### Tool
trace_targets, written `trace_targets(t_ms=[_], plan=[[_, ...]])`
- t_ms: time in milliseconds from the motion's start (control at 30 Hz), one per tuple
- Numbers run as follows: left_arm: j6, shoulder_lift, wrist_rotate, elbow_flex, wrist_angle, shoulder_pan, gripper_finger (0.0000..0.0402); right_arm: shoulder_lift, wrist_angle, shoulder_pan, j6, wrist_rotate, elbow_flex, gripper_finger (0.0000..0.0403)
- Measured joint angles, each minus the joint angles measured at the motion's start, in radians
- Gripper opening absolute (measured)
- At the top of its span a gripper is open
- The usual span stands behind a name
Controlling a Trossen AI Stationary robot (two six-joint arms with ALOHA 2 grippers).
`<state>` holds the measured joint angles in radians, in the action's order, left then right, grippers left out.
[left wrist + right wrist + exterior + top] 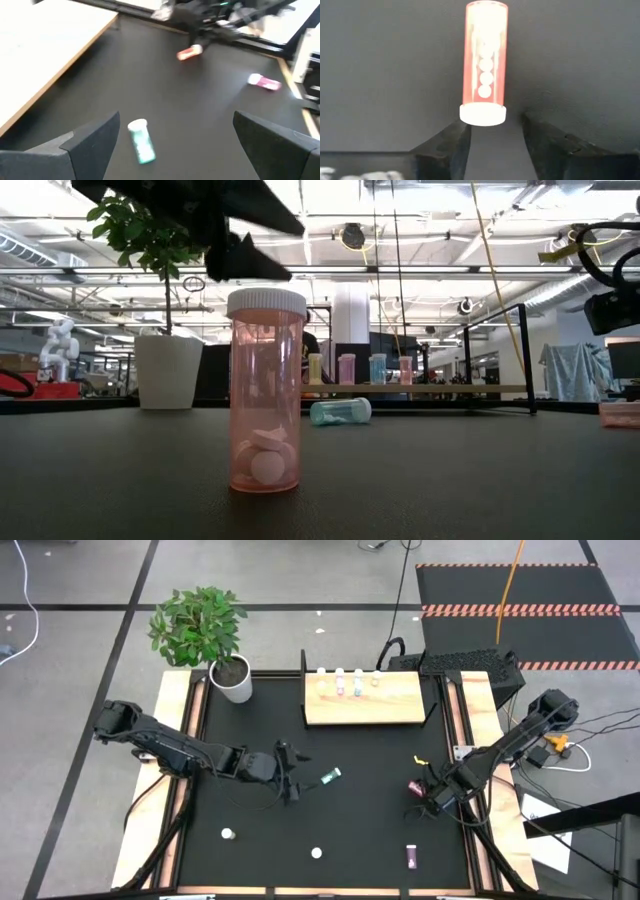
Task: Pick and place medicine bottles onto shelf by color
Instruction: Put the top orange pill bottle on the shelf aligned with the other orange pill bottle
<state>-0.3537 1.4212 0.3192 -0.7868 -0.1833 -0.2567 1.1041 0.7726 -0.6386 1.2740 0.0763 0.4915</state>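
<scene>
Fingers of the right gripper [492, 142] stand apart on either side of the white cap of a lying pink bottle [485, 60] — not gripping it. Left gripper [175, 145] hangs spread wide over a lying teal bottle [141, 142] mid-bench. 4 bottles stand on the shelf [365, 705].
</scene>
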Motion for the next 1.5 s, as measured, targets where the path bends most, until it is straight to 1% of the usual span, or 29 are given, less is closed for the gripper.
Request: trace_targets(t_ms=[200, 333, 400, 467, 600, 667, 733, 833, 933, 967, 1033, 1067, 1133, 1200, 1267, 1400, 1500], plan=[[0.065, 0.0, -0.004, 0.0, -0.047, -0.034, 0.039, -0.004, -0.051, 0.011, 0.026, 0.0, -0.001, 0.0122], [0.071, 0.0, -0.001, 0.0, -0.049, -0.036, 0.039, -0.015, -0.136, 0.011, 0.033, -0.002, -0.002, 0.0102], [0.071, 0.0, -0.001, 0.0, -0.047, -0.036, 0.039, -0.02, -0.138, 0.01, 0.055, -0.003, -0.002, 0.0103], [0.071, 0.0, -0.001, 0.0, -0.047, -0.036, 0.039, -0.032, -0.137, 0.009, 0.071, -0.018, -0.002, 0.0112], [0.067, 0.0, 0.0, 0.0, -0.047, -0.04, 0.039, -0.074, -0.135, 0.007, 0.066, -0.024, -0.002, 0.0153], [0.072, 0.0, 0.001, 0.0, -0.047, -0.048, 0.039, -0.094, -0.132, 0.009, -0.018, -0.02, 0.003, 0.0175], [0.089, 0.0, 0.002, 0.0, -0.046, -0.055, 0.039, -0.111, -0.124, 0.009, -0.156, -0.026, 0.013, 0.0192], [0.119, 0.0, 0.002, 0.0, -0.045, -0.061, 0.039, -0.117, -0.049, 0.009, -0.435, -0.045, 0.044, 0.0205], [0.124, 0.0, 0.002, 0.0, -0.045, -0.06, 0.039, -0.107, 0.079, 0.009, -0.759, -0.054, 0.095, 0.0207], [0.124, 0.0, 0.002, 0.0, -0.045, -0.06, 0.039, -0.098, 0.116, 0.009, -0.824, -0.053, 0.107, 0.0207], [0.124, 0.0, 0.003, 0.0, -0.044, -0.06, 0.039, -0.086, 0.134, 0.009, -0.848, -0.057, 0.114, 0.0207], [0.121, 0.0, 0.009, 0.0, -0.044, -0.06, 0.039, -0.079, 0.116, 0.009, -0.858, -0.069, 0.116, 0.0207], [0.109, 0.0, 0.037, -0.001, -0.035, -0.059, 0.039, -0.066, 0.046, 0.009, -0.881, -0.109, 0.117, 0.0208], [0.097, 0.0, 0.072, -0.001, -0.035, -0.058, 0.039, -0.054, -0.025, 0.012, -0.934, -0.123, 0.118, 0.0208], [0.083, 0.0, 0.096, -0.001, -0.035, -0.057, 0.039, -0.037, -0.069, 0.021, -0.976, -0.076, 0.119, 0.0206], [0.044, 0.0, 0.11, -0.001, -0.028, -0.057, 0.039, -0.004, -0.027, 0.065, -0.917, 0.041, 0.119, 0.0204], [0.03, 0.0, 0.125, -0.001, -0.029, -0.058, 0.039, -0.002, -0.044, 0.085, -0.949, 0.056, 0.118, 0.0204]])
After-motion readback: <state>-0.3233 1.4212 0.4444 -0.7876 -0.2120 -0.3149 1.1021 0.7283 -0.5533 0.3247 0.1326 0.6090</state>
